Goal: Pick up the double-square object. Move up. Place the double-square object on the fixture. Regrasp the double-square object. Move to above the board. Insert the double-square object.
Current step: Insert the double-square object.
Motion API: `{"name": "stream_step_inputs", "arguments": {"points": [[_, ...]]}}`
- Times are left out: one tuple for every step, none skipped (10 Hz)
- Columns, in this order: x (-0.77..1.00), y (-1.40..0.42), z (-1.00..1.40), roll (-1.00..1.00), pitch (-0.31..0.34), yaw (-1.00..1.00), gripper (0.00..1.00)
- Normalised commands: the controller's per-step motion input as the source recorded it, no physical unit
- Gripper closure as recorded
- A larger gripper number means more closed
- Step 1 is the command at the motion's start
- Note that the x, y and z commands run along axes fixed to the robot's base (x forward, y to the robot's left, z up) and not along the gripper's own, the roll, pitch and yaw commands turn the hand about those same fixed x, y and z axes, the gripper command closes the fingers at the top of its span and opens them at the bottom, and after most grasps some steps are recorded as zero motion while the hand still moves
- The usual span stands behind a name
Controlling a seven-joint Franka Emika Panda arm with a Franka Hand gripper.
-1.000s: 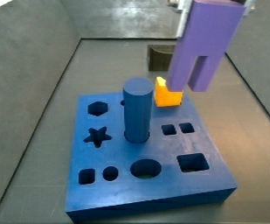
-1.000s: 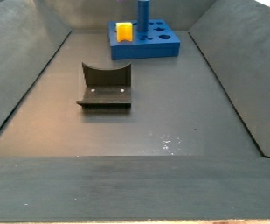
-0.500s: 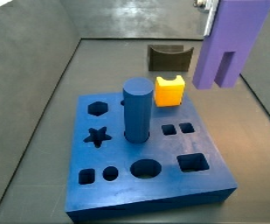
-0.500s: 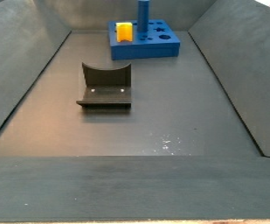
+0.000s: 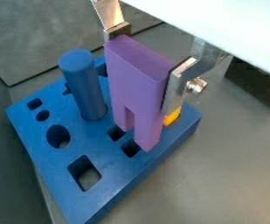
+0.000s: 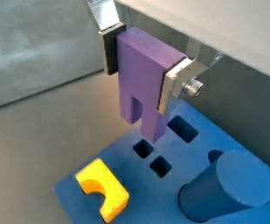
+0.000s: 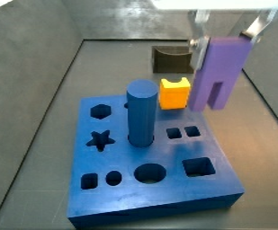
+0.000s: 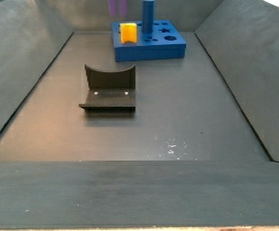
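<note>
Lower and farther from the camera than half a second ago, your double-square object [image 7: 220, 72] now appears smaller in a side view, carried down and in toward the board [image 7: 117, 189] instead of looming large at the frame's upper right. Your gripper [image 5: 151, 65] holds it clamped by its upper body, silver fingers [image 5: 183, 78] pressed to opposite faces, prongs pointing down. In both wrist views the two prongs hang just above the blue slab, close to the pair of small square holes [image 6: 151, 157] directly beneath the gripper, though not yet inside them. Beside the gripper stands the tall blue cylinder [image 5: 85, 84], with the yellow-orange cube [image 6: 103, 187] seated in the board nearby. Behind the gripper, well apart from it, the fixture [image 8: 107, 89] sits bare on the floor. You look to be past the regrasp and into the approach; what remains is squaring the prongs over the twin holes before pushing down, since a small offset would land them on the slab's face
</note>
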Motion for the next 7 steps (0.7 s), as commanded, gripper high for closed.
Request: {"name": "stream_step_inputs", "arguments": {"points": [[-0.21, 0.00, -0.10, 0.00, -0.024, -0.24, 1.00], [-0.21, -0.02, -0.19, 0.06, -0.046, -0.22, 1.00], [-0.12, -0.10, -0.25, 0.24, 0.000, -0.07, 1.00], [0.00, -0.15, -0.30, 0.28, -0.007, 0.00, 1.00], [0.00, -0.09, -0.36, 0.14, -0.156, 0.00, 1.00], [-0.06, -0.08, -0.38, 0.06, -0.273, 0.00, 1.00], [-0.07, -0.09, -0.32, 0.07, -0.287, 0.03, 1.00]]}}
